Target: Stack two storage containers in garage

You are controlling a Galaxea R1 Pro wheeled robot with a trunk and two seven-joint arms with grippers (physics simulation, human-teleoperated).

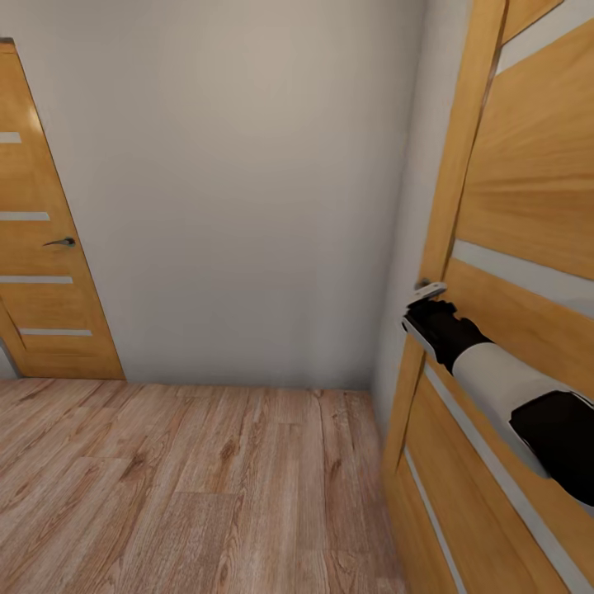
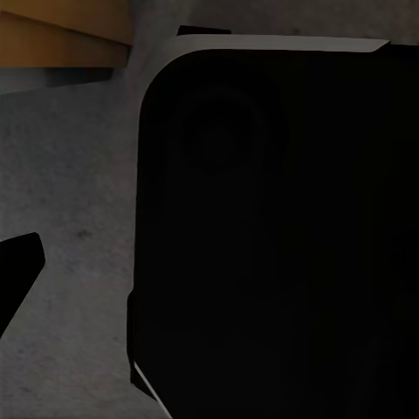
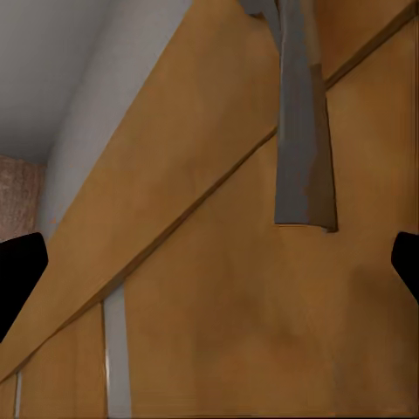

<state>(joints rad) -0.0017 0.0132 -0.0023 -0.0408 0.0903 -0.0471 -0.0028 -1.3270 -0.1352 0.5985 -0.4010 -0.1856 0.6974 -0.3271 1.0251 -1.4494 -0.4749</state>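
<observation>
The two storage containers are out of view. My right gripper (image 1: 425,312) reaches to a honey-coloured wood door (image 1: 528,190) on the right, just below its grey lever handle (image 1: 429,289). In the right wrist view the gripper (image 3: 209,266) is open, fingertips (image 3: 19,275) wide apart, with the handle (image 3: 305,148) ahead of them and the door panel close behind. My left gripper (image 2: 209,266) shows one dark fingertip (image 2: 19,275) far out to the side, over a grey mottled surface (image 2: 78,201); a black part of the robot (image 2: 279,236) hides the other.
I stand in a narrow spot with light wood plank flooring (image 1: 190,478). A plain grey-white wall (image 1: 239,190) is ahead. Another wood door with a dark handle (image 1: 61,242) stands shut at the left. The right door's frame (image 1: 450,206) is close.
</observation>
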